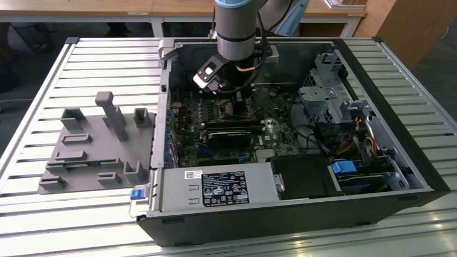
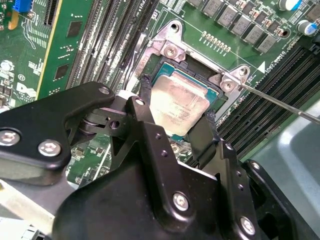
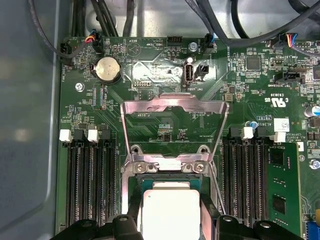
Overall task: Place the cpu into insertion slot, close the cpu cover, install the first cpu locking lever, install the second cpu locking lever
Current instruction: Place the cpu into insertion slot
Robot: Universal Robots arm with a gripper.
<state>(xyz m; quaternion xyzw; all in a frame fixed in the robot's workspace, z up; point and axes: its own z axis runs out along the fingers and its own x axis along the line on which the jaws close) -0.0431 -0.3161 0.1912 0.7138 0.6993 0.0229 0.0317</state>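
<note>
Your black two-finger gripper [image 2: 177, 105]: fingers [image 2: 143, 92] clamped on two opposite edges of small square cpu [image 2: 177, 99] with pale silvery metal top; edge grip keeps chip level. Cpu lies in square black insertion slot [image 2: 161, 64], mid green circuit board [image 3: 165, 65], apparently seated. Thin silvery window-frame cpu cover [image 3: 175, 106] stands swung back, leaving socket open to you.

A pale slatted metal table [image 1: 85, 53] carried an open black computer case [image 1: 286, 225], whose walls surrounded the gripper [image 2: 177, 102]. A grey moulded fixture plate [image 1: 85, 160] lay well apart from the gripper, to the exterior view's left, just beside the case.
</note>
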